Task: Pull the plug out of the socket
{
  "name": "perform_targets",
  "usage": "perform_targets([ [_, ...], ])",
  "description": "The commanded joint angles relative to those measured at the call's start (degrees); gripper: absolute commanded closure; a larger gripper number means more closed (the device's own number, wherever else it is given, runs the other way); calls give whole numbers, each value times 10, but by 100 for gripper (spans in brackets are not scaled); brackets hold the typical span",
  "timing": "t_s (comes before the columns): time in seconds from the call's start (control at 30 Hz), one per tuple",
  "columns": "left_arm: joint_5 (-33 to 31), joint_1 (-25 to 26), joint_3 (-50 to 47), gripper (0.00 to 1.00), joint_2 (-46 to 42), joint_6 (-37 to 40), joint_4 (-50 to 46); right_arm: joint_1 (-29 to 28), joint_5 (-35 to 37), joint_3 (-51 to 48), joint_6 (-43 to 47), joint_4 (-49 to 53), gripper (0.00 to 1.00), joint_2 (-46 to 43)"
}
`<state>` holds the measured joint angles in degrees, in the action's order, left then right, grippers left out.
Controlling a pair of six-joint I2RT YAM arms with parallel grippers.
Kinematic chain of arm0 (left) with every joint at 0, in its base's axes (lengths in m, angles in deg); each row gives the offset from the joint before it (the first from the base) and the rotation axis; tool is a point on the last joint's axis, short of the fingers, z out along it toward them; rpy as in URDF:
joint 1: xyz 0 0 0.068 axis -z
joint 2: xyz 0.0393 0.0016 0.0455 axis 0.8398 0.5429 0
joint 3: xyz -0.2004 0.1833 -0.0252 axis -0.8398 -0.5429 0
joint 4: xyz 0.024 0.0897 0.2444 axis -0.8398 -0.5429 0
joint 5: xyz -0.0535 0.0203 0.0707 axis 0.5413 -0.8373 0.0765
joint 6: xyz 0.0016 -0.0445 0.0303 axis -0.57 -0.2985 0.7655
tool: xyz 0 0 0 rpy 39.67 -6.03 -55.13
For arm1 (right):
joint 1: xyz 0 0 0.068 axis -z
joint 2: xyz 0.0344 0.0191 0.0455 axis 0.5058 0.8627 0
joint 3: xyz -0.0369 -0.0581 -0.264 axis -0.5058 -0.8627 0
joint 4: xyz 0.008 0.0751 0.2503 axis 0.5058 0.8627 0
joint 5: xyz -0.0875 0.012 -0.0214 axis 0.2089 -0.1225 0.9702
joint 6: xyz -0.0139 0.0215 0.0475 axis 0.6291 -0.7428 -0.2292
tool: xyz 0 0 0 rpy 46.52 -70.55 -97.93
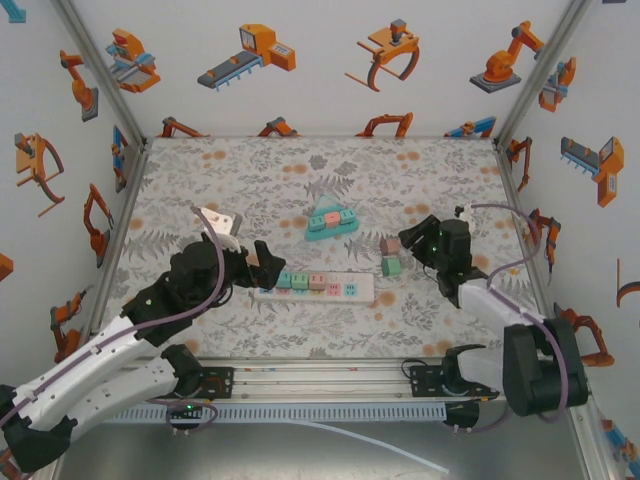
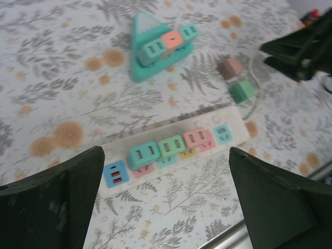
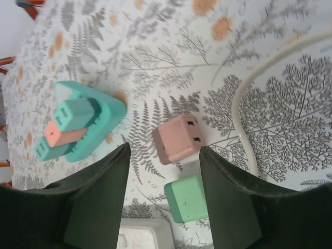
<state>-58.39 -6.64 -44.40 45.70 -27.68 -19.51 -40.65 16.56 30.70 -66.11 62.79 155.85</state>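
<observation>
While the left hand hangs wide open and empty over the long white power strip near the front of the flower-printed worktop, a teal plug, a green plug and a pink plug sit side by side in its sockets, just beyond the fingers. Off the strip's right end, the right hand stands parted, holding nothing, above a loose pink cube plug and a loose green cube plug. Farther back lies a teal triangular socket block carrying three plugs.

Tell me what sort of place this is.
Probably a robot test cell in a lab: an aluminium frame boxes in a floral table, the walls carry cartoon robot arms, and a power strip with coloured plugs lies there.
</observation>
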Motion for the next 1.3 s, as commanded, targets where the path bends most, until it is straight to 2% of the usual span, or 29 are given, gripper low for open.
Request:
perform_targets([
  [0.0,-121,-11,-10,3,-6,-61,-67,-18,-13,-6,120,-15,47,-60],
  [0.13,-115,-41,-22,3,-7,-85,-76,-54,-84,4,232,-40,47,-107],
  [0.33,-82,-82,-35,3,15,-115,-79,-187,-190,20,492,-44,48,-123],
  [0.5,-52,-107,-36,3,44,-136,-86,-282,-270,80,644,44,46,-65],
  [0.67,-26,-122,-44,2,70,-144,-84,-348,-280,147,760,135,43,21],
  [0.83,-5,-129,-51,0,86,-144,-82,-367,-277,187,796,151,43,95],
  [1.1,23,-140,-57,6,126,-162,-97,-370,-280,217,794,123,43,182],
  [1.27,39,-142,-74,10,153,-167,-69,-371,-275,220,786,111,45,216],
])
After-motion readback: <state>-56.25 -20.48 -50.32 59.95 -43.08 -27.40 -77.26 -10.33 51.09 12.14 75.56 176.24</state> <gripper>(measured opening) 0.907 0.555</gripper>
